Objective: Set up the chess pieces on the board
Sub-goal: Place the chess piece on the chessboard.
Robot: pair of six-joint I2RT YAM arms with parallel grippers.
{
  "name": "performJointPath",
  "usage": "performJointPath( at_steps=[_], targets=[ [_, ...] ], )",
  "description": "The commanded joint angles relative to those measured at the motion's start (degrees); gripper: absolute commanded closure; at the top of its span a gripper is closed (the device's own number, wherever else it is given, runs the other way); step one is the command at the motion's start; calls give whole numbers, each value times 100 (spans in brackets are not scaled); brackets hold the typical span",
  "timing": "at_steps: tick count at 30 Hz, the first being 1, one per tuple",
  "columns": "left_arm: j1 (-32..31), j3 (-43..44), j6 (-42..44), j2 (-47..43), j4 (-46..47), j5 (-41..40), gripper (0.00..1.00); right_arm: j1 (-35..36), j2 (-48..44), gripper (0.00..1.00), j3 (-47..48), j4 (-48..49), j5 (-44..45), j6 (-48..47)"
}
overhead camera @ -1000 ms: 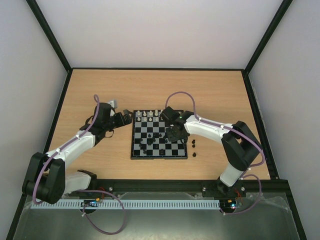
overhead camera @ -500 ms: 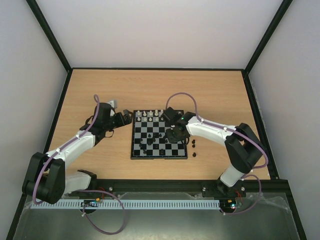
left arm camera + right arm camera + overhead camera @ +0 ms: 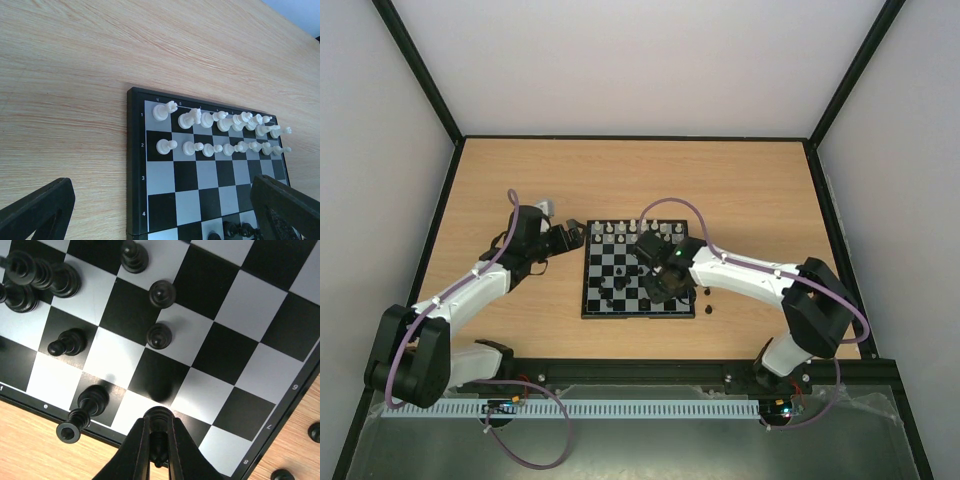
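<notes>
Right wrist view: the right gripper (image 3: 158,427) is pinched tight on a small black piece (image 3: 158,413), over a square by the edge of the board (image 3: 220,355) (other black pieces (image 3: 159,335) stand scattered on it). Beside the board's left edge, the left gripper (image 3: 572,238) hangs with fingers spread wide. White pieces (image 3: 220,135) fill the board's two far rows.

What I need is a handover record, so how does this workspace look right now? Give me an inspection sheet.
Surface: wooden table, bare wood around the board.
Job's things: chessboard; white pieces in two rows at its far edge; black pieces scattered on the near half; stray black pieces on the table to its right.
Clutter: nothing seen.
Grippers: left gripper open, empty, beside the board; right gripper shut on a black piece over the board.
Cables: purple cables loop along both arms.
Surroundings: pale walls, black frame.
</notes>
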Motion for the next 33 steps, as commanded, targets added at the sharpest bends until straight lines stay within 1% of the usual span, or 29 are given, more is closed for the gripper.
performJointPath(
  at_steps=[1,20,21,23,26,28,33],
  targets=[
    [-21,84,66,-104,-55,-64,1,124,131,99,26,-434,-31,114],
    [-31,77,64,-78,-28,-50,0,433,490,98,110,-338,-103,178],
    [-34,79,62,-78,-29,-50,0,438,494,96,111,-329,-99,184],
    [-35,79,68,-78,-28,-50,0,445,501,89,127,-334,-105,187],
    [-30,84,65,-73,-28,-50,1,446,456,81,163,-357,-81,195],
    [-34,78,69,-70,-28,-50,1,450,406,78,233,-403,-64,174],
    [-37,81,69,-77,-37,-50,1,446,239,67,570,-549,-36,119]
  ],
)
